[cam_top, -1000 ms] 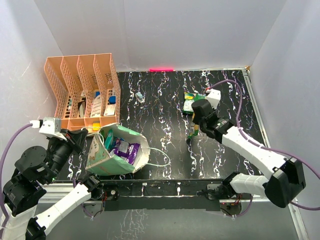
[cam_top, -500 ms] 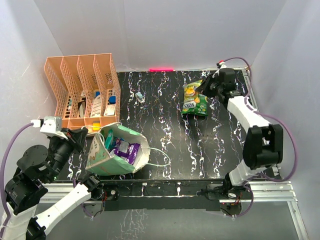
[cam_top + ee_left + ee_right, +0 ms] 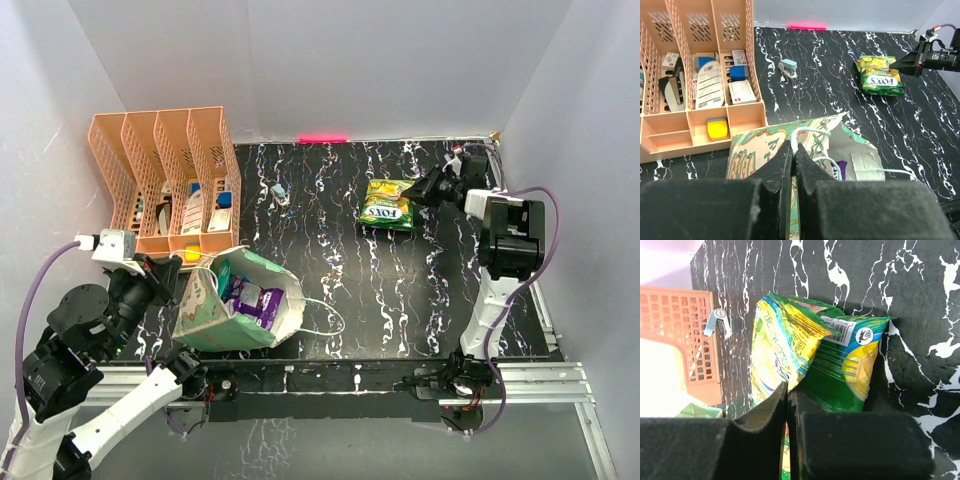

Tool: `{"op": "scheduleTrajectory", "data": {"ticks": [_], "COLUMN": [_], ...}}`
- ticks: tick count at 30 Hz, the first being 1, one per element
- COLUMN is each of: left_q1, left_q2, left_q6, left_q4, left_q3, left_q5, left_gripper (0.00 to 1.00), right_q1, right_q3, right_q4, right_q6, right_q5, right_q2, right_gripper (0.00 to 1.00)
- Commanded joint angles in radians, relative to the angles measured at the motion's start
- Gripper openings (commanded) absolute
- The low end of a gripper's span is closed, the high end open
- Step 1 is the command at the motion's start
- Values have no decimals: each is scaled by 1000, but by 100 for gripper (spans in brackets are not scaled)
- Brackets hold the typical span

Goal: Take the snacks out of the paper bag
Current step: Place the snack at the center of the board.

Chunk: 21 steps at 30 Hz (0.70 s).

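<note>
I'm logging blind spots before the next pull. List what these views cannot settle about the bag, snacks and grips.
1. Top view: how many snacks are in the paper bag; its walls and the purple packet cover whatever lies beneath.
2. Left wrist view: how much of the bag's string handle the left gripper pinches; its own jaws cover the contact.
3. Right wrist view: the lower end of the green packet; the right gripper blocks it.

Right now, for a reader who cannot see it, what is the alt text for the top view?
The right gripper pinches a green snack packet lying on the black table. At front left, the left gripper pinches the string handle of an open paper bag with a purple packet inside, near an orange rack.
</note>
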Motion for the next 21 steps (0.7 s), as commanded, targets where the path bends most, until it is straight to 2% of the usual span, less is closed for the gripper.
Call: {"op": "scheduleTrajectory", "data": {"ticks": [1, 8, 12, 17, 21], "left_q1": [-2, -2, -2, -2, -3], "left_q2": [6, 2, 0, 7, 6], "left_q6": [-8, -22, -28, -34, -46], "left_q4": [29, 17, 19, 23, 34], "left_q3": [-4, 9, 12, 20, 19], "left_q5": [8, 20, 21, 33, 47], "left_gripper": [0, 0, 0, 0, 0], "right_q1": [-18, -31, -33, -35, -30], "right_q3": [14, 107, 173, 275, 155], "right_q4": [102, -33, -140, -381, -448], "right_q6": [-16, -124, -195, -296, -327], "right_q5": [-117, -117, -66, 85, 219], "right_q2": [29, 121, 122, 59, -116], "right_gripper": [7, 7, 10, 39, 53]}}
